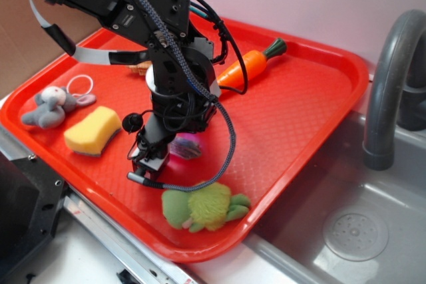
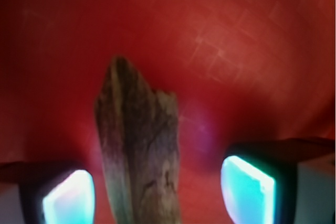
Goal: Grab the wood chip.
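Wood chip [image 2: 137, 145]: thin, stiff, light, likely brittle along the grain. It lies flat on the red tray [image 1: 299, 118], between the spread fingers [image 2: 68, 198] of the gripper [image 2: 157, 195]. You should pinch across its narrow width, applying light pressure.

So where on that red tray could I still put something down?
The right half of the tray is bare, between carrot and green plush. The left is crowded: mouse, sponge, ring, arm.
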